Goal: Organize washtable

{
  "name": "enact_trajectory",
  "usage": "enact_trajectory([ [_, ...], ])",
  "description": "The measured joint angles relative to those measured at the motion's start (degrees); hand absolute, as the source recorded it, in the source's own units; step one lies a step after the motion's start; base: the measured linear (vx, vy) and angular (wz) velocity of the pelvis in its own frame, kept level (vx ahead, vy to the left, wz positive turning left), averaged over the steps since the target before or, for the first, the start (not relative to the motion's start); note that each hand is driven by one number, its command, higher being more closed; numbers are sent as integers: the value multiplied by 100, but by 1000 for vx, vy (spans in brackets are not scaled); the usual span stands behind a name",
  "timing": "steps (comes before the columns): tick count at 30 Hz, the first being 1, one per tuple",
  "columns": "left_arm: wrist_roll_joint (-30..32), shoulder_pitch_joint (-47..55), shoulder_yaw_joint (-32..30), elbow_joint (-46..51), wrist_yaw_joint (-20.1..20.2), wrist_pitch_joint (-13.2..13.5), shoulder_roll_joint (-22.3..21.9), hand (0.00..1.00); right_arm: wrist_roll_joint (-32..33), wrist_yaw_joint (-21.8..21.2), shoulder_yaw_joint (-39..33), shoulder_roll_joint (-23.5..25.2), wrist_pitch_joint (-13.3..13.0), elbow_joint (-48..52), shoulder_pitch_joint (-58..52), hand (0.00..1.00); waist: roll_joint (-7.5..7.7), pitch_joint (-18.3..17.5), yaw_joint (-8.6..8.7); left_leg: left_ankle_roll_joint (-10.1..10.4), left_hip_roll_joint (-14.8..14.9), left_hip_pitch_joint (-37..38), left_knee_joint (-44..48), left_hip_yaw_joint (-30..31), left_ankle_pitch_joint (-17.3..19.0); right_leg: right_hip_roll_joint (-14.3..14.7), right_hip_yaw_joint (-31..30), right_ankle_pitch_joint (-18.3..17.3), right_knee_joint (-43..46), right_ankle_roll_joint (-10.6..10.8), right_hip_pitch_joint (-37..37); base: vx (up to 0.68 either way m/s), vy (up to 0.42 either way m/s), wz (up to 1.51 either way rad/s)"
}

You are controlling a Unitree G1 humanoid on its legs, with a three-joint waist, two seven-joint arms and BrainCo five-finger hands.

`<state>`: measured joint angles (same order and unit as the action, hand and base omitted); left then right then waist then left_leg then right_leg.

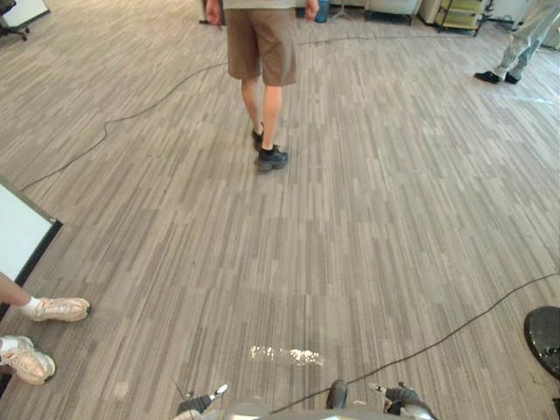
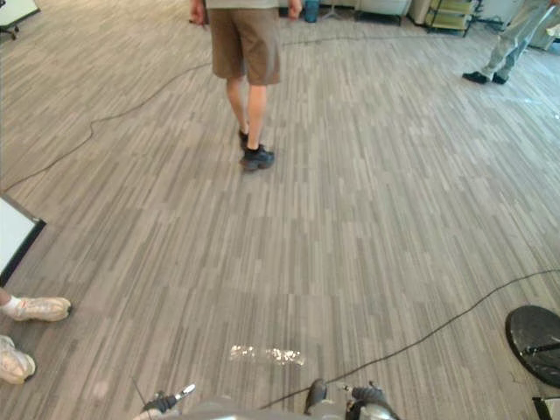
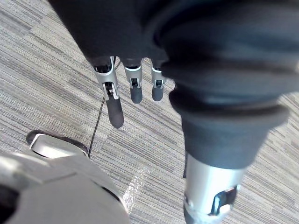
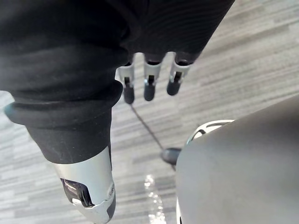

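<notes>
While both hands hang over bare floor, we look down on grey plank-patterned flooring. At the far left a white board in a dark frame is cut off by the edge, so we see just one corner. Below it a pale sneaker pokes in with a bare shin above it. Nearer us is a second sneaker, and the rest of that person is out of frame. A thin cable snakes across the floor from the left toward the far wall.

Near the middle, well ahead of us, stands a person in brown shorts and dark shoes, cut off above the waist. Close in front of us lies a small glossy patch; we cannot make out what it is. At the upper right a shelved cart and a person in light trousers are clipped by the top edge. A dark round base is cut by the right edge.

Our left hand hangs with fingers straight and slightly apart, touching nothing. Our right hand does the same, its fingers side by side and its thumb held apart.

We cannot tell where the washtable is, nor which way its long axis runs.
</notes>
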<state>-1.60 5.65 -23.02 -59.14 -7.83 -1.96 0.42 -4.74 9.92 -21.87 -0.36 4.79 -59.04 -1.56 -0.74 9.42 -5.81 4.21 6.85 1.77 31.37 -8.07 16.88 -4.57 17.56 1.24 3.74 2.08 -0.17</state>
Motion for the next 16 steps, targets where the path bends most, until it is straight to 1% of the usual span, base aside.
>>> enact_trajectory([
  [1,-2,23,-2,6,1,1,28,0,7,0,76,29,-6,34,17,0,62,27,-53,-19,-8,-208,470,19,-141,-37,-117,-30,30,-8,-9,22,78,-43],
  [2,-4,26,-1,12,1,4,45,0,8,3,150,100,-3,31,77,0,156,57,-129,-329,-33,-246,315,42,142,-82,-253,-32,-4,-12,-26,15,77,-41],
  [3,-2,24,0,7,-1,1,44,0,8,3,153,104,-3,32,90,0,147,58,-118,-408,-45,-293,120,68,211,-89,-266,-32,-14,-10,-31,0,27,-24],
  [4,1,-40,98,12,7,-1,-24,0,10,-8,275,157,-5,99,13,0,16,-280,-131,-319,-292,41,-1357,-4,-20,-232,-188,-32,0,282,53,-37,-2,-5],
  [10,-1,-19,94,13,6,1,-18,0,9,-8,269,146,-8,146,-8,0,35,-306,-136,-294,-253,4,-1415,-140,-38,-158,-317,178,-217,214,-7,-49,-26,-16],
  [16,0,-2,92,-15,1,-2,12,0,9,-8,178,127,-7,136,-144,0,97,-417,-117,-252,-312,324,-1917,-170,-243,-149,-302,301,-607,253,240,46,-23,-3],
])
